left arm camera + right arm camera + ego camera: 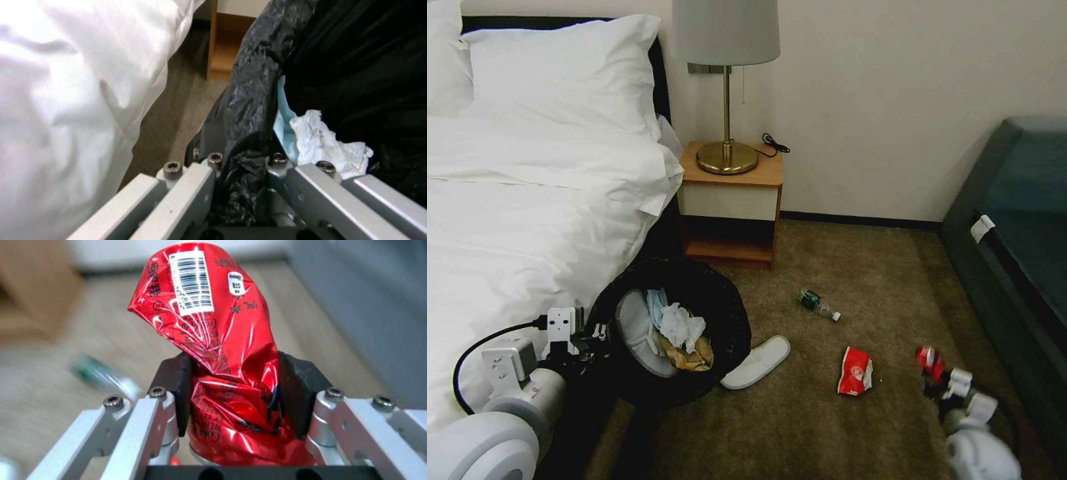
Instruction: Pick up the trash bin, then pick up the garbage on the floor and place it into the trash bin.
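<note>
Right gripper (236,396), pads clamped on the crushed red can (218,350), has the trash bin (720,313) well off to its left, mouth tilted up, rim pinched by the left gripper (242,186).

1. Left arm (514,400): white rounded housings, with a black cable (477,350) looping from a white square block near the wrist.
2. Left gripper (242,166): silver-grey flat linkage bars fastened with dark hex-socket screws.
3. Right arm (980,447): white rounded segments, black joints.
4. Right gripper (236,400): silver bars, 4 hex screws visible, black rubbery pads (175,386), black base plate.
</note>
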Motion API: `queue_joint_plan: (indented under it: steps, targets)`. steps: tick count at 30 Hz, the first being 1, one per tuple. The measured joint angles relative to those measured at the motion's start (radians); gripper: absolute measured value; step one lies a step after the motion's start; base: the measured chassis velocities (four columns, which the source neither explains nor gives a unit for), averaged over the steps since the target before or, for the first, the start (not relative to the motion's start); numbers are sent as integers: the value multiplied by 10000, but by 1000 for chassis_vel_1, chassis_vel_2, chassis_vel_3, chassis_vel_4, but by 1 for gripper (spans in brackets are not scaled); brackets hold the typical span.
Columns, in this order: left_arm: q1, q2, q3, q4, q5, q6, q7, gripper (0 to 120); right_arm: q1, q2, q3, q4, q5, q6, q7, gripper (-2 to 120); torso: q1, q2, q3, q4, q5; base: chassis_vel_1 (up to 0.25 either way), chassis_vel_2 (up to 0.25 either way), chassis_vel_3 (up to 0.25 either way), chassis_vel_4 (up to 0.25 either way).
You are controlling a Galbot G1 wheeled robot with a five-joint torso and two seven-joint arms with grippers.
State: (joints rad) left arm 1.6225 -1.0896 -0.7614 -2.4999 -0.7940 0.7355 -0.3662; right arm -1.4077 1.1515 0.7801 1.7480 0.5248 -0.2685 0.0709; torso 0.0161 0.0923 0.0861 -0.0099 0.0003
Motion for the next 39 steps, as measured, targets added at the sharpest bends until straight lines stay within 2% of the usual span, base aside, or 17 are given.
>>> queue_joint_plan:
  steps: [2, 5, 7, 13, 15, 18, 20, 21, 22, 23, 25, 30, 39]
  targets:
    - [-35, 17, 65, 0, 13, 0, 3, 2, 81, -957, -295, 1302, 426, -338, -133, 39, 0, 0, -1, -1, -13, 0, 0, 0, 0]
    - [-38, 22, 85, 0, 13, 0, 4, 2, 203, -1299, -542, 1777, 644, -478, -126, 39, 0, 0, 0, -1, 1, 0, 0, 0, 0]
    - [-39, 48, 129, 0, 15, 0, 14, 2, 852, -1948, -1402, 3025, 1404, -936, -39, 39, 0, 0, 0, 5, -9, 0, 0, 0, 0]
    - [-138, 215, 257, 0, -25, 0, 37, 2, 1687, -2403, -2284, 4269, 2308, -1540, -321, 39, 0, 0, 1, 5, -6, 0, 0, 0, 0]
    - [-376, 429, 436, 0, -67, 0, 197, 2, 2167, -2605, -2804, 5094, 2818, -1862, -707, 39, 0, 0, 0, -4, -5, 0, 0, 0, 0]
    - [-404, 461, 471, -1, -73, 0, 236, 2, 2336, -2626, -2994, 5215, 2966, -1936, -753, 39, 0, 0, 0, -6, -6, 0, 0, 0, 0]
    - [-403, 472, 575, 0, -92, -1, 288, 2, 3377, -2595, -4285, 5408, 3394, -2121, -800, 39, 0, 0, 1, 1, -6, 0, 0, 0, 0]
    - [-403, 472, 575, 0, -92, -1, 288, 2, 3377, -2595, -4285, 5408, 3394, -2121, -800, 39, 0, 0, 1, 1, -6, 0, 0, 0, 0]
    - [-412, 474, 639, 0, -90, 0, 288, 2, 3862, -2507, -5036, 5402, 3450, -2165, -802, 39, 0, 0, 1, 4, -5, 0, 0, 0, 0]
    - [-412, 474, 639, 0, -90, 0, 288, 2, 3862, -2507, -5036, 5402, 3450, -2165, -802, 39, 0, 0, 1, 4, -5, 0, 0, 0, 0]
    - [-435, 495, 680, 0, -92, -1, 289, 2, 4452, -2333, -6134, 5368, 3536, -2254, -750, 39, 0, 0, 2, 1, -5, 0, 0, 0, 0]
    - [-433, 513, 683, -1, -91, 0, 283, 2, 4725, -2120, -7149, 5309, 3390, -2334, -611, 39, 0, 0, 1, 1, -5, 0, 0, 0, 0]
    - [-502, 379, 703, 0, -27, -1, 252, 2, 4605, -2051, -8047, 5264, 2972, -2412, -622, 39, 0, 0, 1, 0, -4, 0, 0, 0, 0]
